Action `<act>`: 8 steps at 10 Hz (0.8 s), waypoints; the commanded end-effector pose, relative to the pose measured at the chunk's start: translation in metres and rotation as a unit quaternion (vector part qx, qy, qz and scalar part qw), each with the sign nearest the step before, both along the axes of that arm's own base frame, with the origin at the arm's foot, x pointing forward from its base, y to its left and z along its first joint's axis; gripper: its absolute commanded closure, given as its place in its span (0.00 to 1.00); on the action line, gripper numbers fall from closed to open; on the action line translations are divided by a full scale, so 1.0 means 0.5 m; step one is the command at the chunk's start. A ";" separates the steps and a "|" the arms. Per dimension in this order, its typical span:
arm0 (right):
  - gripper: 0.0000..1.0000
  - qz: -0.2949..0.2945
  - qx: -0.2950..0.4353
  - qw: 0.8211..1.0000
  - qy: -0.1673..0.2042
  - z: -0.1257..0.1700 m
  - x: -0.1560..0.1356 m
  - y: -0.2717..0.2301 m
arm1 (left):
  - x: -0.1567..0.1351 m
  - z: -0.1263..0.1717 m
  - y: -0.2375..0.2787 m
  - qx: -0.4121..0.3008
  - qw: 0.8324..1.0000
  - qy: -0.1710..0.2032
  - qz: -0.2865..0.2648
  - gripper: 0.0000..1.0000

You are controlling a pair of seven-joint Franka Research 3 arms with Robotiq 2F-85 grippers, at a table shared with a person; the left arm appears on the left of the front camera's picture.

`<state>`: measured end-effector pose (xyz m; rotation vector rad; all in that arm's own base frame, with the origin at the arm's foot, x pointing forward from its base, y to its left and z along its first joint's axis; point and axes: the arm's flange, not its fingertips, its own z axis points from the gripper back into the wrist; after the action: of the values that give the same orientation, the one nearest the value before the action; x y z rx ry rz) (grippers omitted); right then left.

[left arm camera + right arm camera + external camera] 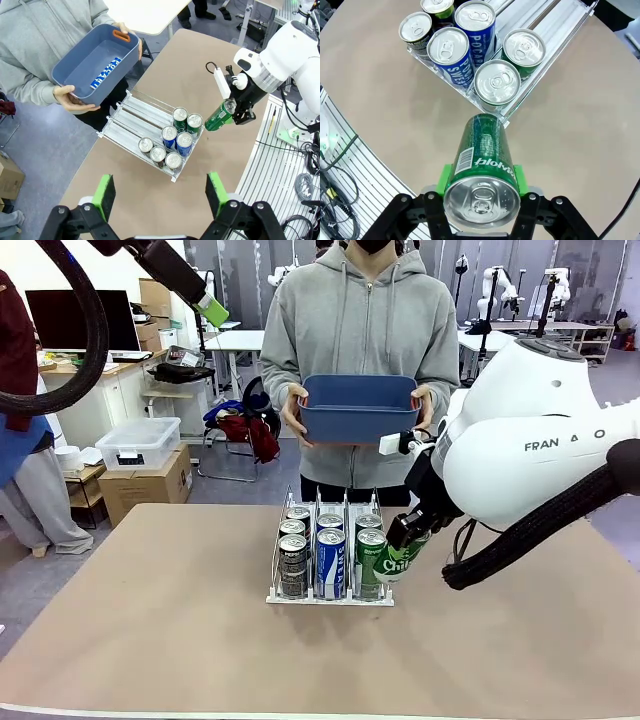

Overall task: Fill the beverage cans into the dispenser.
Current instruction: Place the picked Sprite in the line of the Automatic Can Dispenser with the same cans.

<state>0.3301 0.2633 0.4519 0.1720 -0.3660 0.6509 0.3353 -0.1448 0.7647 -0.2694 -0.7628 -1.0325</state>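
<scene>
The dispenser point(330, 597) stands mid-table with several beverage cans upright in its three lanes: dark ones point(293, 562) on the left, blue-and-white ones point(330, 560) in the middle, green ones point(368, 545) on the right. My right gripper point(405, 538) is shut on a green can point(398, 562), tilted just beside the dispenser's front right corner point(506, 119); this can point(482, 160) lies along the fingers. My left gripper point(160, 192) hangs open and empty high above the table, also seen at the upper left point(208, 305). One blue-and-white can point(106, 73) lies in the person's bin.
A person at the far side holds a blue rectangular bin point(360, 408) in both hands above the table's far edge. The tan table point(150, 640) is bare around the dispenser. My right arm's white body point(540, 430) looms over the right side.
</scene>
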 end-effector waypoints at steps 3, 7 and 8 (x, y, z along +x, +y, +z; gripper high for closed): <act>0.42 0.012 0.003 1.000 0.006 -0.024 0.048 0.032 | 0.001 -0.002 0.005 -0.002 1.000 0.002 0.000 0.04; 0.42 -0.005 0.001 1.000 -0.005 -0.034 0.097 0.053 | 0.001 -0.002 0.005 -0.002 1.000 0.002 0.000 0.04; 0.42 -0.009 0.002 1.000 -0.010 -0.037 0.107 0.056 | 0.001 -0.002 0.005 -0.002 1.000 0.002 0.000 0.04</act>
<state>0.3668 0.2868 0.4304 0.1922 -0.3125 0.6533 0.3354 -0.1448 0.7648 -0.2693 -0.7628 -1.0325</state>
